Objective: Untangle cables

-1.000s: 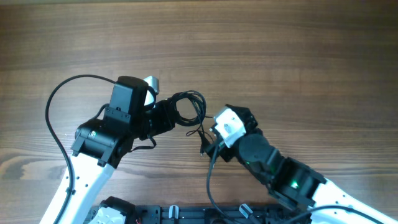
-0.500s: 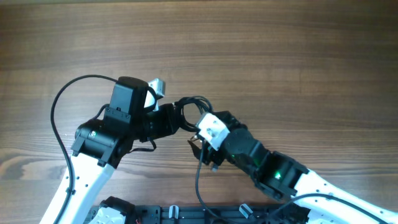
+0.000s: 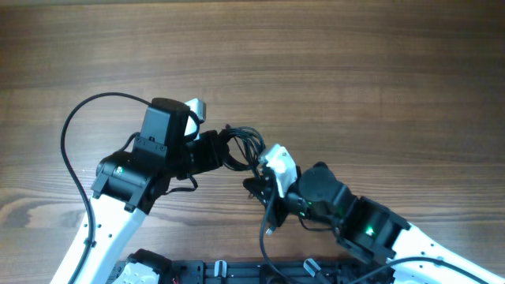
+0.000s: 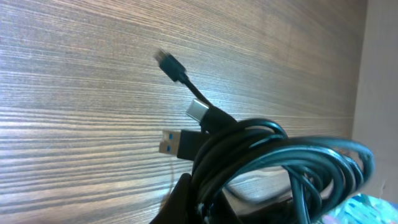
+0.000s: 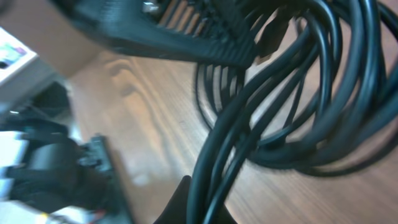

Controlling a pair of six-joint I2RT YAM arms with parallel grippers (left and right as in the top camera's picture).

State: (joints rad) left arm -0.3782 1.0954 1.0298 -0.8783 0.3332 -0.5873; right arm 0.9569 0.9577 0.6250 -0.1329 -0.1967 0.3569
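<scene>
Centrally, the cables (image 3: pixel 241 140) sit as one tight black coil between both arms, over the wooden table (image 3: pixel 355 63). To free one well, draw a single strand slowly away while the coil is held firm, watching for snagged plugs. Several glossy loops overlap, and three plug ends (image 4: pixel 171 143) poke out. The left gripper (image 3: pixel 221 150) is clamped on the coil. Whether the right gripper (image 3: pixel 254 184) pinches a strand is unclear.
</scene>
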